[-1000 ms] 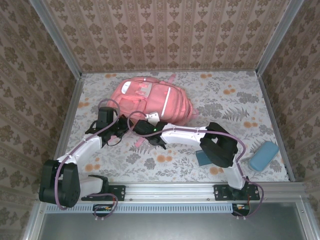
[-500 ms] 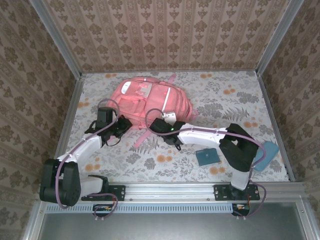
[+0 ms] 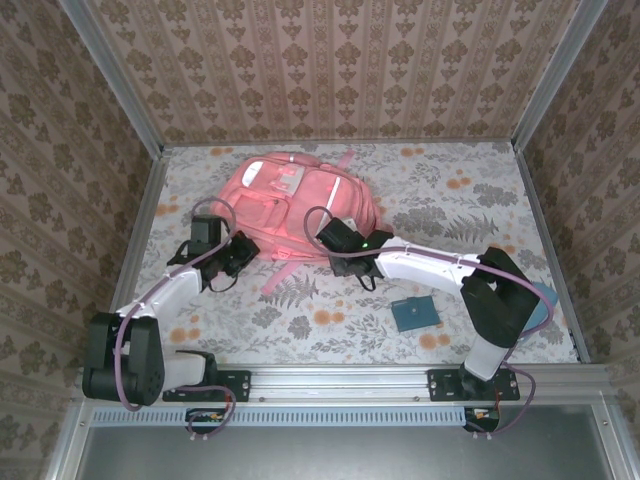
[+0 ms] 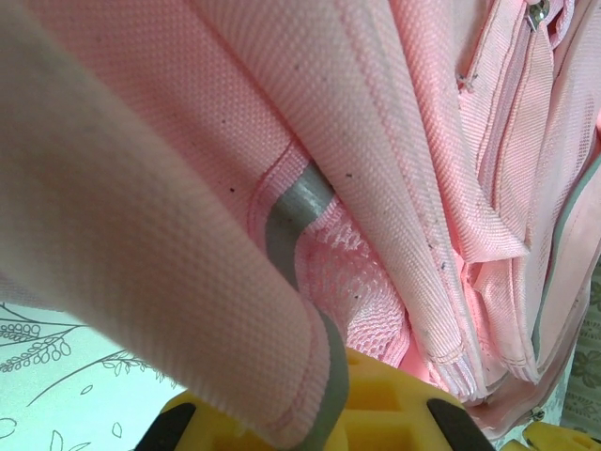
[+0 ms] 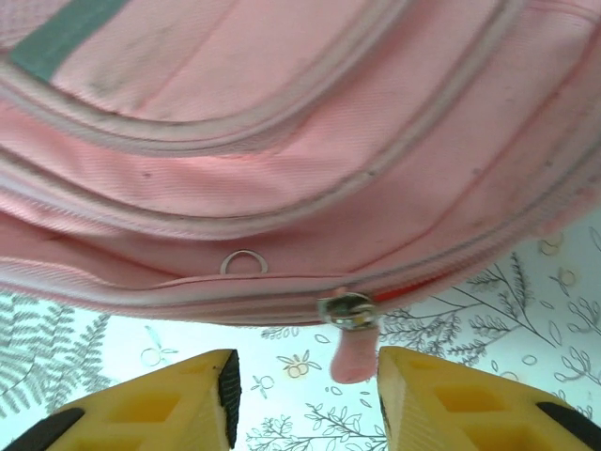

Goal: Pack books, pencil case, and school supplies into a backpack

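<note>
I have the backpack [image 3: 300, 200] lying flat on the counter [image 3: 450, 180], toward its far left. My left gripper [image 3: 240, 252] sits at the bag's near-left edge, jaws clenched on a fold of pink fabric with grey trim. The right gripper [image 5: 305, 368] is at the near-right edge, jaws released, with the zipper pull [image 5: 352, 355] hanging between them. The small teal book [image 3: 414, 314] lies apart, nearer the arm bases.

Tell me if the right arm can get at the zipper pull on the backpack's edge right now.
Probably yes. The right gripper is open at the edge of the backpack, and the zipper pull hangs right between its jaws, nearer the right one. Nothing blocks it.
</note>
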You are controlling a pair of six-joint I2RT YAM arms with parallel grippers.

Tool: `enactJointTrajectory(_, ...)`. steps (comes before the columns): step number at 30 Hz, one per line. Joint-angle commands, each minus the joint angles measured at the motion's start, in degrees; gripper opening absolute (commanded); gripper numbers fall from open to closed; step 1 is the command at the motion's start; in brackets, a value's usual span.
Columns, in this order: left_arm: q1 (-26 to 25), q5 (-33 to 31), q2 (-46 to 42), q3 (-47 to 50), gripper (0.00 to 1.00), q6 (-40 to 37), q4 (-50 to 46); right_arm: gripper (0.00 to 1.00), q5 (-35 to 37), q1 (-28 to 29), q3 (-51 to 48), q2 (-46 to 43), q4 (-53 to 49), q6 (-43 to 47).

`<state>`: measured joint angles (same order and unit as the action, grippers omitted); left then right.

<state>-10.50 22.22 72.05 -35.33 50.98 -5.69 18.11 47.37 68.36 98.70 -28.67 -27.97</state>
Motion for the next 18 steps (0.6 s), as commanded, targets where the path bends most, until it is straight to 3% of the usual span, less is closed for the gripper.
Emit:
enactJointTrajectory(1,1.0,-0.8,0.0,-1.2,0.0,-2.2,0.4,0.45,-3.4,-1.2,2.4,1.8,-1.3,4.4)
enactJointTrajectory(13,1.6,-0.2,-0.2,-1.1,0.0,-2.3,0.1,0.39,8.2,-0.9,6.9,6.0,-11.8,-1.3)
enactJointTrajectory(18,1.5,-0.3,-0.3,-1.1,0.0,-2.2,0.1,0.37,7.9,0.5,7.0,6.8,-12.2,-3.0)
